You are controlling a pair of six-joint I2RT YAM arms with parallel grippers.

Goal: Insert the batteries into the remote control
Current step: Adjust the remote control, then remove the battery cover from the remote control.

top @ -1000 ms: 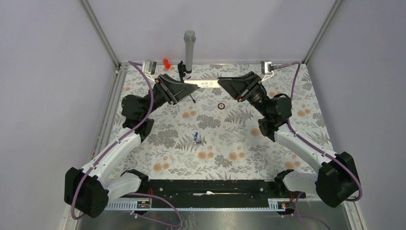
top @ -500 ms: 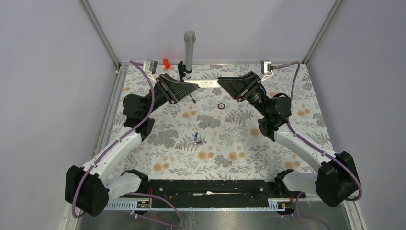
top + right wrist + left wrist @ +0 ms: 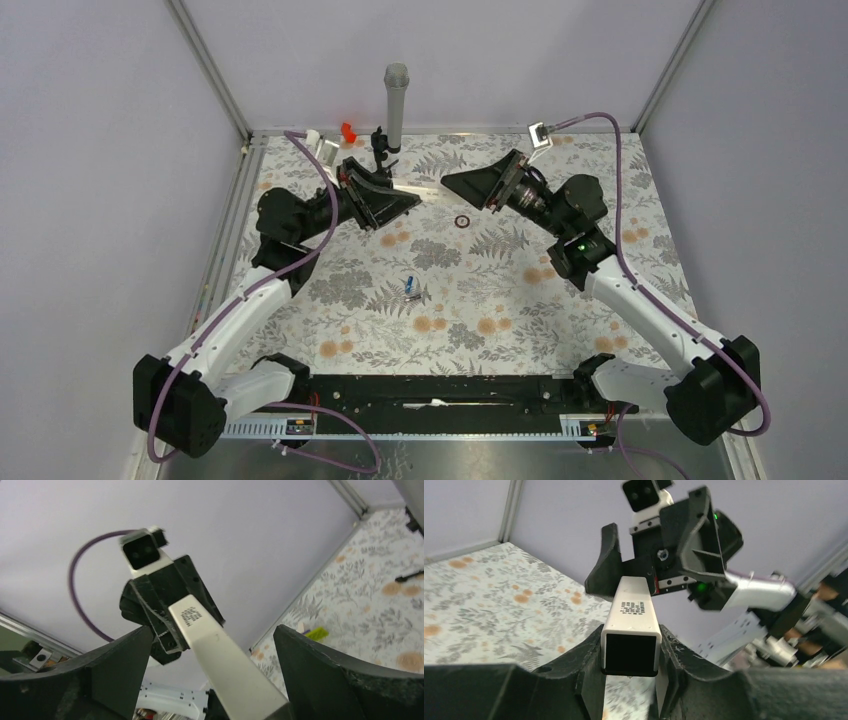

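The remote control (image 3: 633, 612) is a white bar with a dark open end, and my left gripper (image 3: 631, 655) is shut on its near end. From above, the remote control (image 3: 425, 188) spans the gap between my left gripper (image 3: 403, 198) and my right gripper (image 3: 455, 185), above the back of the table. My right gripper (image 3: 212, 630) stands wide open, and the remote control (image 3: 220, 660) runs between its fingers without touching either. The batteries (image 3: 410, 287) lie together on the floral mat, mid-table, away from both grippers.
A grey upright cylinder (image 3: 396, 100), a small black stand (image 3: 379, 142) and a red piece (image 3: 348, 131) stand at the back edge. A dark ring (image 3: 463, 220) lies below the grippers. A yellow-green bar (image 3: 315, 632) lies near the wall.
My right gripper has opened and let go of the remote's far end, sinking a little. My left gripper has sunk slightly, still holding the remote.
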